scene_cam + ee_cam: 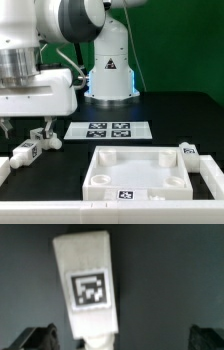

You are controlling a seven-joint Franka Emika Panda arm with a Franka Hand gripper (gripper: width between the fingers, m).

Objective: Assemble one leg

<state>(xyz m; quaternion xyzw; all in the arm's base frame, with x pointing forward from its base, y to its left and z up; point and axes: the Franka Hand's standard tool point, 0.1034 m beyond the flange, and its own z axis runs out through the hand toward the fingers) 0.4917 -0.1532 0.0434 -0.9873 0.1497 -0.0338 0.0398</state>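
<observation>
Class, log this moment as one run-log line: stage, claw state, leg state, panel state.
stage: pre-grasp | claw: open, fingers either side of leg | leg: lying flat, ungripped | panel: untouched

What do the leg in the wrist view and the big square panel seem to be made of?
The leg looks like white matte plastic: smooth flat faces, no shine. Its black-and-white tag seems to be a printed paper sticker, though blur leaves that open. The panel is likely the same white plastic: uniform colour, moulded rim and corner holes.

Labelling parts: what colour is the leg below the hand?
White leg, black-and-white square tag; clearest in wrist view.
</observation>
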